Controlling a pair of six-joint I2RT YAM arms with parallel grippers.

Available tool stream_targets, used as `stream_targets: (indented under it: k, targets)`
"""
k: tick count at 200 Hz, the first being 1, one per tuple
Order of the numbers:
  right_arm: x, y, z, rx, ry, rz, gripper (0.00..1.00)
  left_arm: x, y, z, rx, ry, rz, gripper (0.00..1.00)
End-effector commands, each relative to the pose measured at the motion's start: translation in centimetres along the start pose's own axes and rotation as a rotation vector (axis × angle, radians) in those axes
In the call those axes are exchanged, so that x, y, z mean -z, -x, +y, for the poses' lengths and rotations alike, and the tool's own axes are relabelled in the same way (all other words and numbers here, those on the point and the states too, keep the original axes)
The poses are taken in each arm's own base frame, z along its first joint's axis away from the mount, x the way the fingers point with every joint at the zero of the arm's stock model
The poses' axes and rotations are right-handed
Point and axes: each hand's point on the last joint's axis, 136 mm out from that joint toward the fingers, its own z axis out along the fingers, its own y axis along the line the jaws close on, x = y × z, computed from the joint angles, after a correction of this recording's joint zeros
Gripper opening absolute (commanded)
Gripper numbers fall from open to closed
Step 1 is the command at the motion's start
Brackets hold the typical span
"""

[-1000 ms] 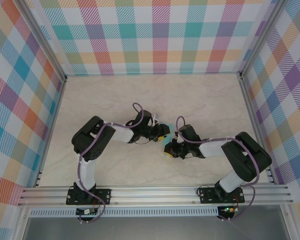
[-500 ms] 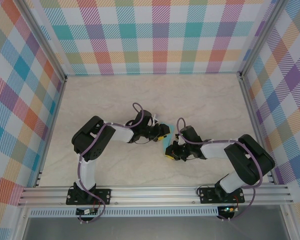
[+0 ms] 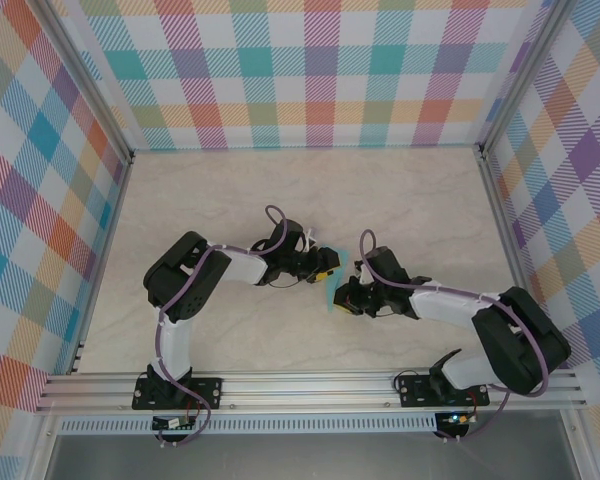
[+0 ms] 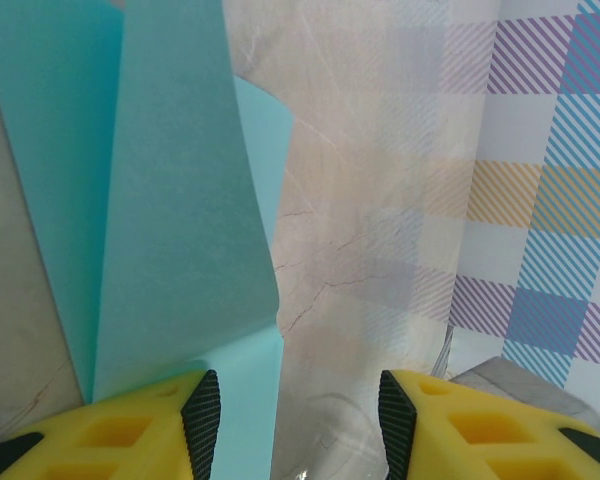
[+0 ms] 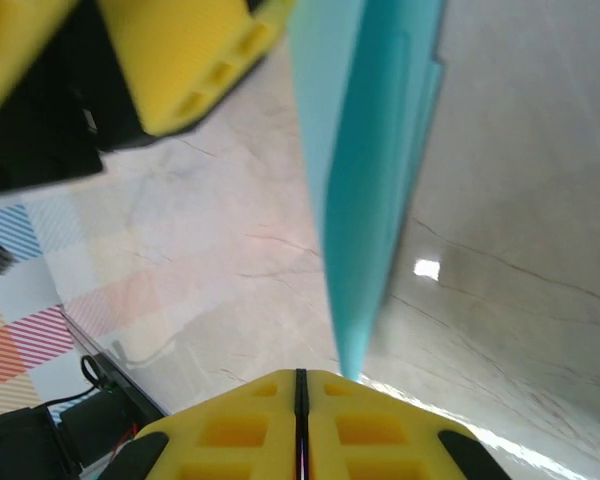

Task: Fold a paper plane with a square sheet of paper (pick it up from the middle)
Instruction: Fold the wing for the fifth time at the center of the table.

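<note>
Folded turquoise paper point(image 4: 180, 230) ran far-to-near across mid-bench, narrow end free beside closed right pincer point(image 5: 300, 382); left pincer point(image 4: 298, 400) stood half-open, touching it.

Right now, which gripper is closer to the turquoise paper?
Left. The right gripper has its jaws shut with the paper beyond them, not between them. The left gripper is open beside the paper, with a fold next to one side of its gap, not pinched.

The left arm point(image 3: 242, 268) holds its jaws apart; the right arm point(image 3: 445, 297) has jaws pressed together.
</note>
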Motion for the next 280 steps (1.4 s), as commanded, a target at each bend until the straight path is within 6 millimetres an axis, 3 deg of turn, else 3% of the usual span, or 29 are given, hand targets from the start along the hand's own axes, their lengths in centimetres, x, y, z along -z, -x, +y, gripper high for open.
stream_targets:
  k: [1, 51, 92, 115, 186, 238, 280]
  targets:
    - [-0.3, 1.8, 2.4, 0.003, 0.079, -0.047, 0.09, -0.7, -1.3, 4.8, 0.081, 0.133, 0.037, 0.48]
    - [-2.7, 3.2, 2.8, -0.026, 0.099, -0.025, 0.09, -0.7, -1.4, 4.7, 0.082, 0.132, 0.043, 0.48]
    - [-3.9, 0.7, -2.6, -0.127, -0.036, 0.038, 0.09, -0.6, -1.4, 4.8, 0.082, 0.136, 0.04, 0.48]
    - [-4.0, -1.0, -4.0, -0.141, -0.047, 0.084, 0.1, -0.6, -1.4, 4.9, 0.083, 0.141, 0.04, 0.48]
    - [-3.0, -2.3, -1.9, -0.042, -0.025, 0.158, 0.12, -0.6, -1.4, 5.3, 0.092, 0.155, 0.036, 0.48]
    - [-3.4, -4.0, -3.5, -0.068, -0.068, 0.22, 0.12, -0.6, -1.4, 5.4, 0.096, 0.162, 0.035, 0.48]
    - [-2.6, -4.1, -2.7, -0.042, -0.051, 0.206, 0.13, -0.7, -1.4, 5.3, 0.095, 0.16, 0.04, 0.48]
